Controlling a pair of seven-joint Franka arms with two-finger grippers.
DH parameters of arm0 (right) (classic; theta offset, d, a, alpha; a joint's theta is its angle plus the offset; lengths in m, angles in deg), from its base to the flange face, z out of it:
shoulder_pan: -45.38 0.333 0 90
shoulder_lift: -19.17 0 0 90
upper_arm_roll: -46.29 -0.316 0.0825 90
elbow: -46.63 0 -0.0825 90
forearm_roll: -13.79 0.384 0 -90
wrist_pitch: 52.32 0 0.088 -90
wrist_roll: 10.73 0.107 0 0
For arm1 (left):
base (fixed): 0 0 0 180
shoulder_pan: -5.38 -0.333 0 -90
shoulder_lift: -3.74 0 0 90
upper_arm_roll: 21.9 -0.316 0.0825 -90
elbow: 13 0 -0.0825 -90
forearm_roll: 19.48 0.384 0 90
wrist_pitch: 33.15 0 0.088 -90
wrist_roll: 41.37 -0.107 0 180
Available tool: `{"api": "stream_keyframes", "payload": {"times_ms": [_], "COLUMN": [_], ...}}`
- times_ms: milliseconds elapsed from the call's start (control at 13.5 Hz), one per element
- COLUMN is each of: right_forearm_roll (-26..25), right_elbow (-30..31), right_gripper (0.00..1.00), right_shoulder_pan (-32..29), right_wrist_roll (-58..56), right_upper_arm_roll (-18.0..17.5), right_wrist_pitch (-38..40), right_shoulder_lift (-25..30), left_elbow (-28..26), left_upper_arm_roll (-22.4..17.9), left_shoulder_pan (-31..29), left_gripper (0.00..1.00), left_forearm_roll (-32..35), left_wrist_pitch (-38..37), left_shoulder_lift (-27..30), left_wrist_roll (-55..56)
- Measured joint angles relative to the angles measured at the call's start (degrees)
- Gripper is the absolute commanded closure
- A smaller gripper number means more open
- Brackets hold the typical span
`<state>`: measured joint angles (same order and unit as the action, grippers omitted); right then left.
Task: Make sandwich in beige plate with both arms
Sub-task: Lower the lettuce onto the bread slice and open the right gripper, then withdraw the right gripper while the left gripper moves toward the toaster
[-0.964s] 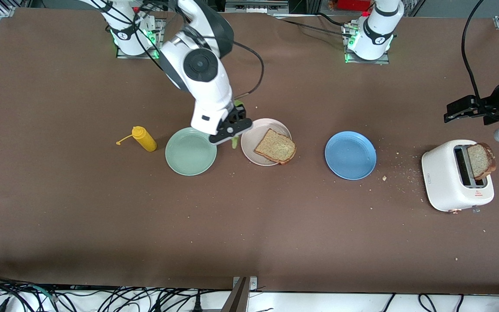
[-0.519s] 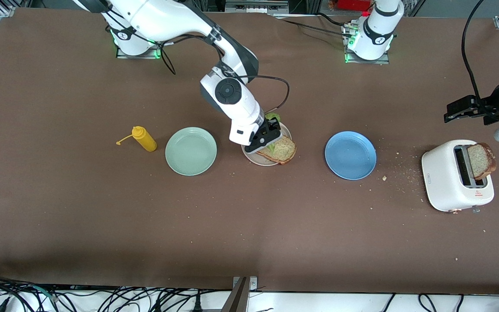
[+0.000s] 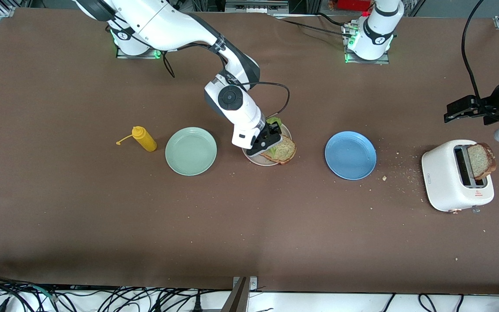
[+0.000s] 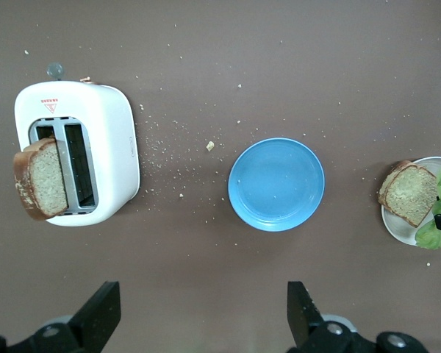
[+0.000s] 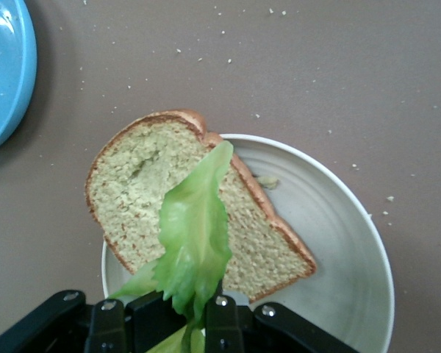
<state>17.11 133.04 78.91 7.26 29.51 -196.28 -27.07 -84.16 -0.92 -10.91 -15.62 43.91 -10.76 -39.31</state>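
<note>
On the brown desk (image 3: 102,208), the right gripper (image 3: 271,138), clamping the lettuce leaf (image 5: 195,239), should lower it flat across the toast slice (image 5: 184,206) on the beige plate (image 5: 338,243) before letting go, while the left gripper (image 4: 202,312) waits open-fingered above the desk near the toaster (image 3: 455,175)

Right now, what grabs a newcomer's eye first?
The right gripper is shut on a crinkly green lettuce leaf, over the brown toast slice on the round beige plate. At the left arm's end of the table, a second toast slice sticks out of the white toaster, with the open left gripper waiting above.
</note>
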Motion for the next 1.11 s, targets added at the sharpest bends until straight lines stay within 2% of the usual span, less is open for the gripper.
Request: {"api": "stream_keyframes", "payload": {"times_ms": [148,815,964,1112], "right_forearm_roll": [-0.1,-0.3,-0.3,-0.3], "right_elbow": [0.0,-0.8,-1.5,-1.6], "right_gripper": [0.00,0.00,0.00,0.00], "right_shoulder_pan": [0.0,-0.7,-1.9,-3.9], "right_wrist_roll": [-0.5,-4.8,-5.8,-6.9], "right_upper_arm_roll": [0.1,0.3,0.3,0.3], "right_wrist_pitch": [0.0,-0.7,-0.4,4.6], "right_shoulder_lift": [-0.2,-0.3,1.2,4.6], "left_elbow": [0.0,0.0,0.0,0.0], "left_upper_arm_roll": [0.0,0.0,0.0,0.0], "left_shoulder_pan": [0.0,0.0,0.0,0.0], "left_gripper": [0.00,0.00,0.00,0.00], "left_forearm_roll": [0.0,0.0,0.0,0.0], "left_wrist_pitch": [0.0,0.0,0.0,0.0], "left_shoulder_lift": [0.0,0.0,0.0,0.0], "left_wrist_roll": [0.0,0.0,0.0,0.0]}}
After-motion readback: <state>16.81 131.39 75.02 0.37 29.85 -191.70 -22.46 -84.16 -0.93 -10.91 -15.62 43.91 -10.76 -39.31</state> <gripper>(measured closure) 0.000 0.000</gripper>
